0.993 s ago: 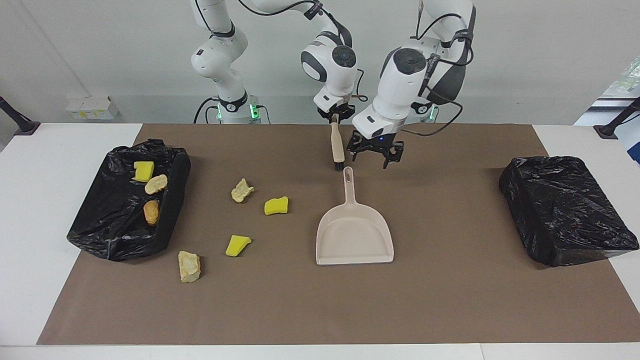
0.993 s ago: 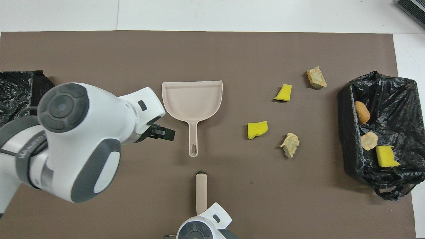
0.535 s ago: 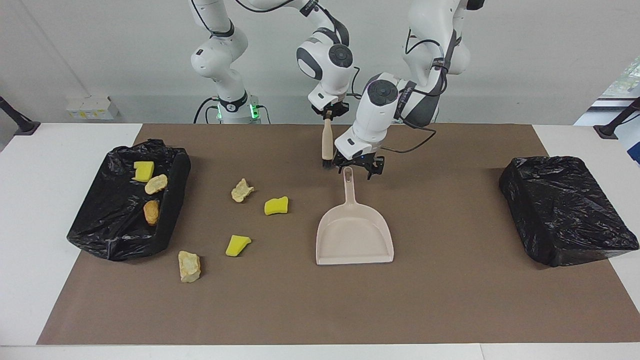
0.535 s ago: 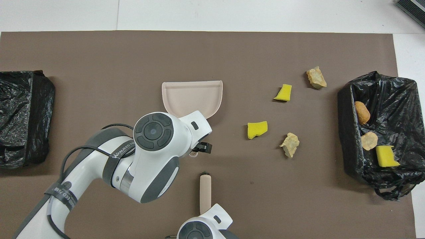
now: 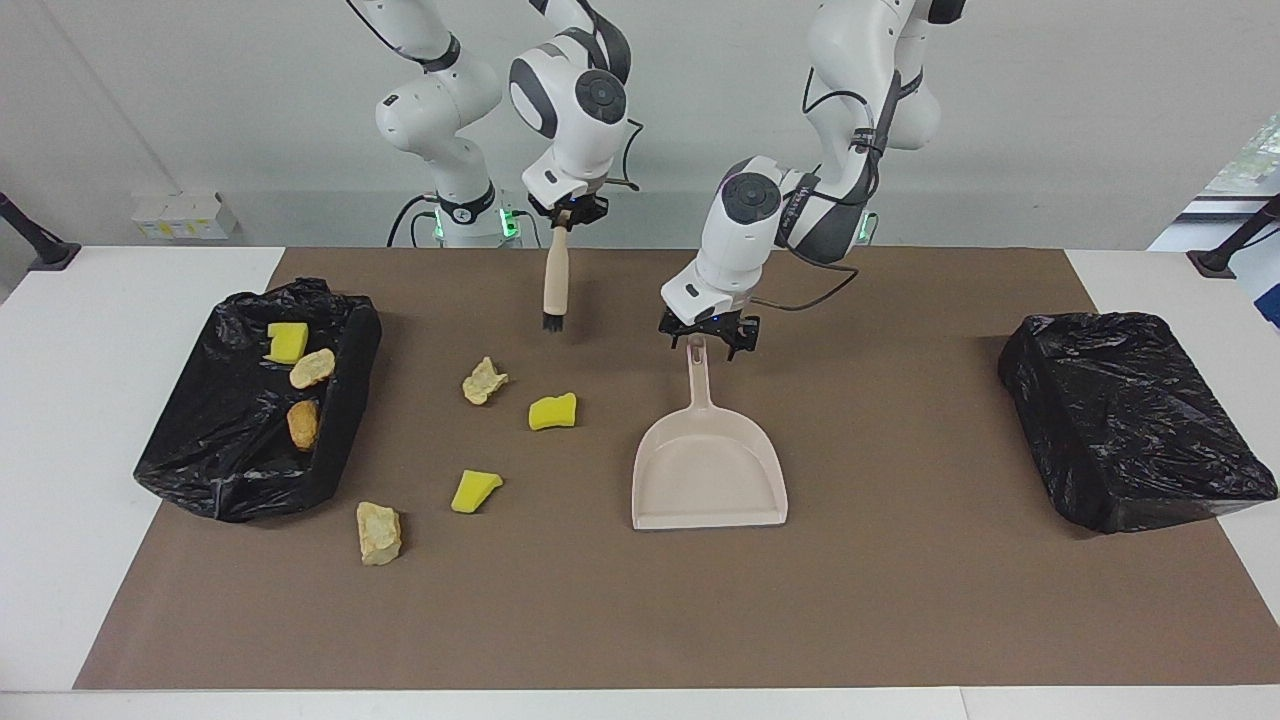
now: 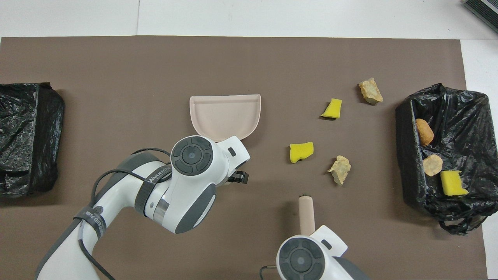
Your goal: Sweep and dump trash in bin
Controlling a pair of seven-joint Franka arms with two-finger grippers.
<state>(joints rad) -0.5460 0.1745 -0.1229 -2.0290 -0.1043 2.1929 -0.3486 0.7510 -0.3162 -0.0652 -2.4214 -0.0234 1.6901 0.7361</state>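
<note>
Several pieces of trash lie on the brown mat: a beige lump [image 5: 484, 381], a yellow sponge [image 5: 552, 411], another yellow piece [image 5: 474, 490] and a beige lump [image 5: 379, 533]. Three more sit in the black-lined bin [image 5: 240, 440] at the right arm's end. The beige dustpan [image 5: 708, 475] lies flat, its handle [image 5: 697, 380] pointing toward the robots. My left gripper [image 5: 708, 343] is low over the handle's end, open. My right gripper [image 5: 566, 212] is shut on a brush [image 5: 556, 280], which hangs bristles down above the mat.
A second bin wrapped in a black bag [image 5: 1130, 420] stands at the left arm's end of the table. The brown mat [image 5: 900, 600] covers most of the white table. In the overhead view the left arm's wrist [image 6: 190, 155] hides the dustpan's handle.
My left gripper swung in over the dustpan handle's end and lowered toward it. My right arm lifted the brush and carried it toward the right arm's end, closer to the loose trash.
</note>
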